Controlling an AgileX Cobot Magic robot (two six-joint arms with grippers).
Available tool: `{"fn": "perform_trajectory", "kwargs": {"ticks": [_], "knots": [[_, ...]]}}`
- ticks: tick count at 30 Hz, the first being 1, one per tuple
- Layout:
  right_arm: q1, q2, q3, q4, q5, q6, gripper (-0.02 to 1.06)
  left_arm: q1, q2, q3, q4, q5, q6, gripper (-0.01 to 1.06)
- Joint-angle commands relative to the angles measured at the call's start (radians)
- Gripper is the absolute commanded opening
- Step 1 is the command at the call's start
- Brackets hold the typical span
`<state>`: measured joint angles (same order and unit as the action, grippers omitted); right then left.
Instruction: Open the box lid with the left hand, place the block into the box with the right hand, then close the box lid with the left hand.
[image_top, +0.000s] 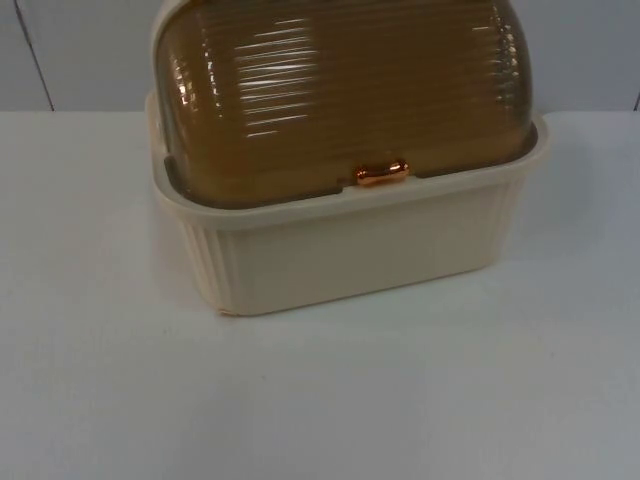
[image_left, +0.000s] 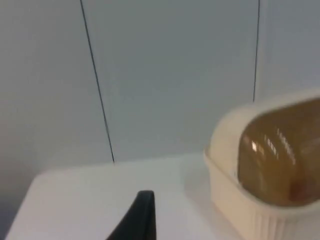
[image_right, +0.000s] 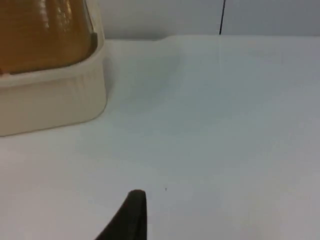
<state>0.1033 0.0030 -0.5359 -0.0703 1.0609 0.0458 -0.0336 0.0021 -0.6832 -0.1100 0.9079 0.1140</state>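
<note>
Box (image_top: 350, 250) cream, ribbed, against wall (image_top: 80, 50); amber lid (image_top: 340, 90) shut, copper handle (image_top: 382, 173) at front rim. Left gripper (image_left: 142, 215), right gripper (image_right: 132, 215) flank box above table (image_top: 320, 400); finger spread unclear.

Lab bench: bare white table (image_top: 320, 400), grey partition wall (image_left: 170, 75).

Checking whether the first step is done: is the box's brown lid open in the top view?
No, the ribbed brown lid sits down on the cream box, its copper handle at the front rim.
</note>
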Motion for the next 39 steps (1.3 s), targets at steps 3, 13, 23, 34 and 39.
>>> {"fn": "perform_trajectory", "kwargs": {"ticks": [3, 13, 23, 34, 39], "knots": [[0.001, -0.003, 0.02, -0.005, 0.019, 0.003, 1.04, -0.006, -0.002, 0.04, 0.016, 0.045, -0.017, 1.05], [0.001, -0.003, 0.02, -0.005, 0.019, 0.003, 1.04, -0.006, -0.002, 0.14, 0.032, 0.13, -0.019, 1.05], [0.001, -0.003, 0.02, -0.005, 0.019, 0.003, 1.04, -0.006, -0.002, 0.188, 0.076, 0.169, -0.032, 1.05], [0.001, -0.003, 0.02, -0.002, 0.019, 0.003, 1.04, -0.006, -0.002, 0.188, 0.076, 0.169, -0.032, 1.05], [0.001, -0.003, 0.02, -0.002, 0.019, 0.003, 1.04, -0.006, -0.002, 0.188, 0.076, 0.169, -0.032, 1.05]]}}
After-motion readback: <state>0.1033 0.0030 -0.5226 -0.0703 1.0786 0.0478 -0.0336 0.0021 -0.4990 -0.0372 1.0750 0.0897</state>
